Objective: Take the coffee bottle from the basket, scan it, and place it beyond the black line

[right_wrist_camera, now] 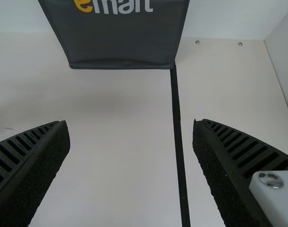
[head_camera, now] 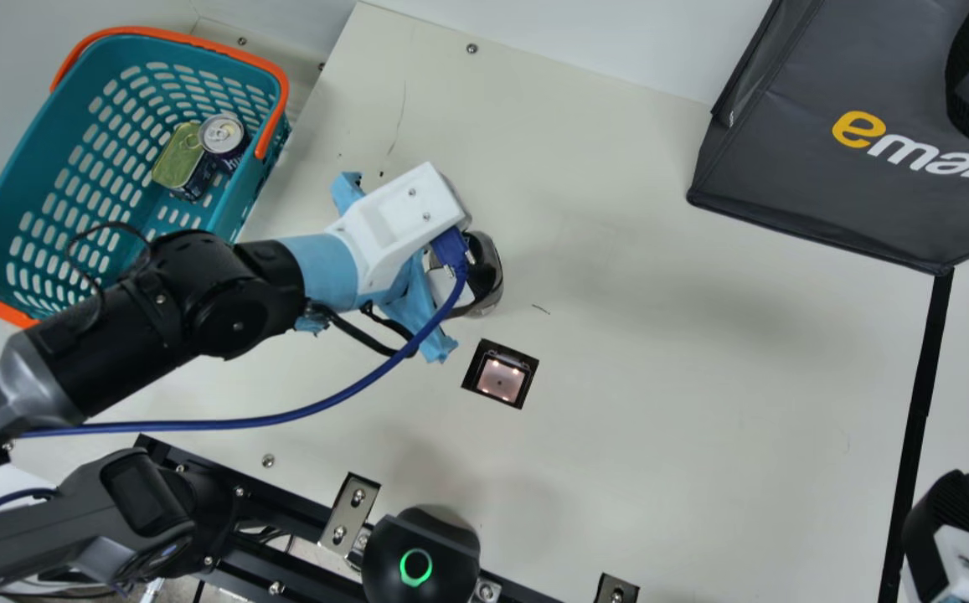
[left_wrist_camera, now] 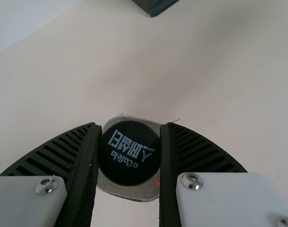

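I had left gripper [head_camera: 453,289], jaws closed on coffee bottle [left_wrist_camera: 129,152]; right gripper [head_camera: 946,511], jaws wide apart, holding nothing; desk [head_camera: 702,419] lay between bottle and black line [head_camera: 920,402].

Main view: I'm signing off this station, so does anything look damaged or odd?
Ragged blue wrapping sticks out in flaps on the left arm. The table between basket and bag also bears a thin, crooked dark line, perhaps a scratch or crack.

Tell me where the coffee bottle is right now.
In the main view's upper middle, the coffee bottle is in the left end effector near the square scanner, between basket and bag.
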You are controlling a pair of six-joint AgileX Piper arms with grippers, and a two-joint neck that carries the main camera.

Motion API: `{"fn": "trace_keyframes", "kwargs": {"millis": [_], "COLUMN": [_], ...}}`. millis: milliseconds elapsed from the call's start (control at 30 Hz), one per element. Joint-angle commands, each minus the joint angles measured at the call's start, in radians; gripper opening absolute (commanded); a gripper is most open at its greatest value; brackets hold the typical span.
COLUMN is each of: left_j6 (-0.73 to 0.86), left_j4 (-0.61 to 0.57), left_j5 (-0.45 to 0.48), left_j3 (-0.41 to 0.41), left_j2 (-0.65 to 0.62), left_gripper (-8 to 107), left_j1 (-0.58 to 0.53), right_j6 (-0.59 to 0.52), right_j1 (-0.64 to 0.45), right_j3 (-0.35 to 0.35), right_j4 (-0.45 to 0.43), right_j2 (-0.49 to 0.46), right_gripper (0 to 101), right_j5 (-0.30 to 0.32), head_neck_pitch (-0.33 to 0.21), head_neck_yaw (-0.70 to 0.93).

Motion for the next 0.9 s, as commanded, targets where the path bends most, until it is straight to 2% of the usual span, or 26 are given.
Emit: {"fn": "trace_keyframes", "kwargs": {"millis": [0, 700, 867], "left_j6": [-0.002, -0.039, -0.055], "left_j4": [0.001, 0.011, 0.016], "left_j5": [-0.001, 0.001, 0.009], "left_j3": [0.002, -0.010, -0.022], "left_j2": [0.002, 0.007, 0.003], "left_gripper": [20, 90, 90], "left_j1": [-0.003, -0.009, -0.009], "right_j6": [0.000, 0.000, 0.000], "right_j1": [0.000, 0.000, 0.000], "right_j3": [0.000, 0.000, 0.000], "right_j4": [0.000, 0.000, 0.000], "right_j2": [0.000, 0.000, 0.000], "right_gripper": [91, 91, 91], "right_j5": [0.000, 0.000, 0.000], "head_neck_pitch": [-0.027, -0.027, -0.027], "head_neck_yaw": [0.002, 0.002, 0.002]}}
